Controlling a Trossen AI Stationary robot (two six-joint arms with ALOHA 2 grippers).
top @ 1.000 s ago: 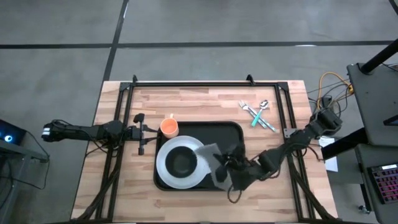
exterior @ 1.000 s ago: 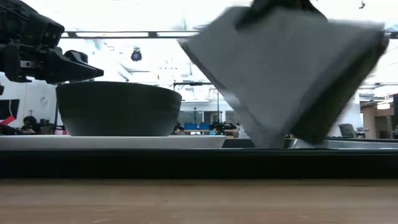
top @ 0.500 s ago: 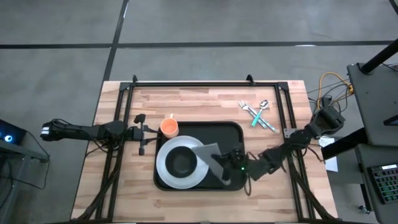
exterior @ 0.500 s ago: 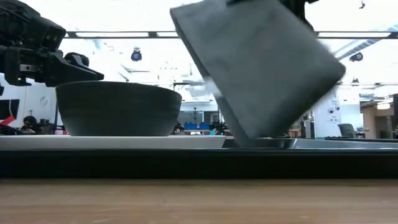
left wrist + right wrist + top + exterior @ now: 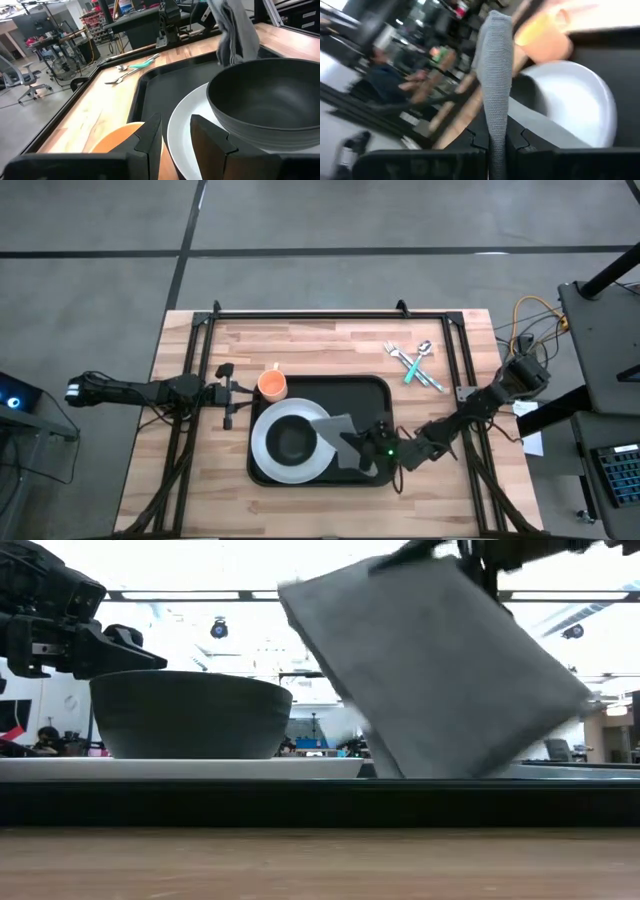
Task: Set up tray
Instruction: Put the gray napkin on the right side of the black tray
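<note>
since the earlier frame, the grey napkin (image 5: 342,439) has been kept at about the same place over the black tray (image 5: 372,390), and in the low view its lower edge is still seen at the level of the tray's floor. the right gripper (image 5: 372,446) is shut tightly on the napkin's upper edge, the cloth being pinched flat between the jaws as the right wrist view shows. the tray is placed at the middle of the wooden table (image 5: 190,480), with the white plate (image 5: 268,442) at its left end and the dark bowl (image 5: 292,442) set on the plate. one corner of the napkin is seen overlapping the plate's rim. the left gripper (image 5: 236,393) is held just left of the tray beside the orange cup (image 5: 272,385), its jaws partly open and nothing gripped.

from here, the napkin could be dropped half on the plate if it is released without being drawn rightward. the cloth could also be crumpled if it is pushed down further, and the bowl could be nudged.
</note>
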